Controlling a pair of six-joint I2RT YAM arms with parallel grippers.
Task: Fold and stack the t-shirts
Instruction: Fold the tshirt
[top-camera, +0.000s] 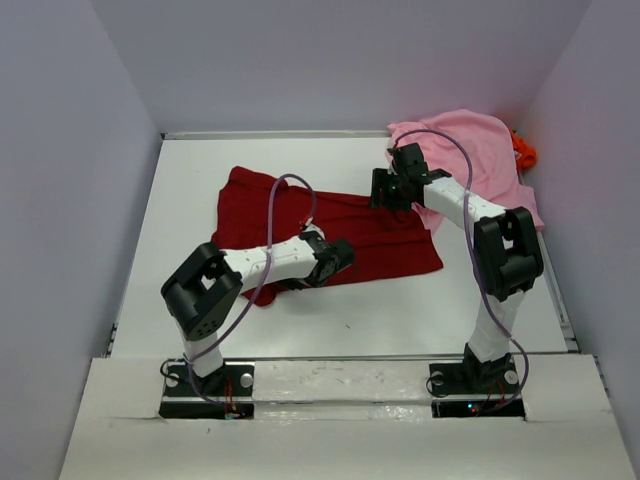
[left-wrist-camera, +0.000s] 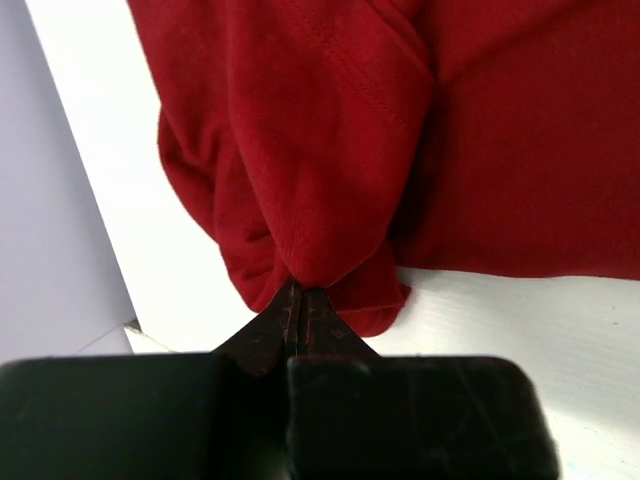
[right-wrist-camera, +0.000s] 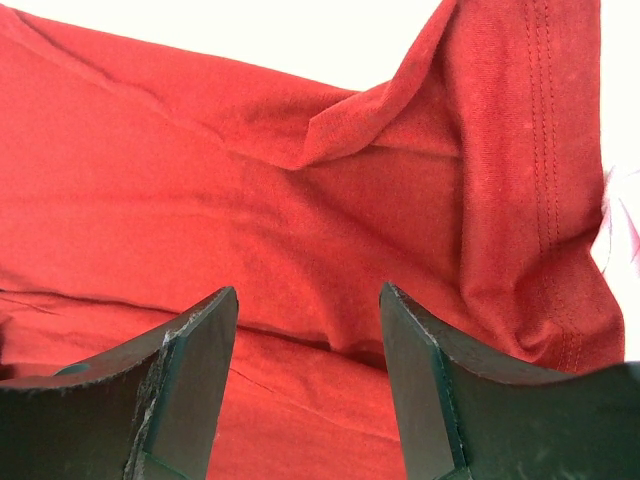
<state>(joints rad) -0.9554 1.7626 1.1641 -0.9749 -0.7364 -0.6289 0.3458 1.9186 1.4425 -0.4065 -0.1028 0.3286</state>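
**Left arm.** In the top view, the left arm (top-camera: 265, 262) rises from its base to a raised elbow, then the forearm runs toward 3 o'clock, low over the table (top-camera: 400, 310). The left gripper (top-camera: 335, 262) sits at the near edge of the red shirt (top-camera: 380, 240). In the wrist view the jaws are fully closed, pinching a bunched fold of the shirt's edge at the fingertips.

**Right arm.** The right arm (top-camera: 500, 250) stands upright from its base, bends at the elbow, and reaches toward 10 o'clock. The right gripper (top-camera: 385, 190) is over the shirt's far right corner. Its jaws are apart, with red cloth visible between them and nothing held. Whether the fingertips touch the cloth cannot be determined.

**Shirts.** The red shirt lies spread mostly flat at the table centre. The pink shirt (top-camera: 480, 150) lies at 2 o'clock, in the far right corner. The orange shirt (top-camera: 524, 152) shows just beyond it.
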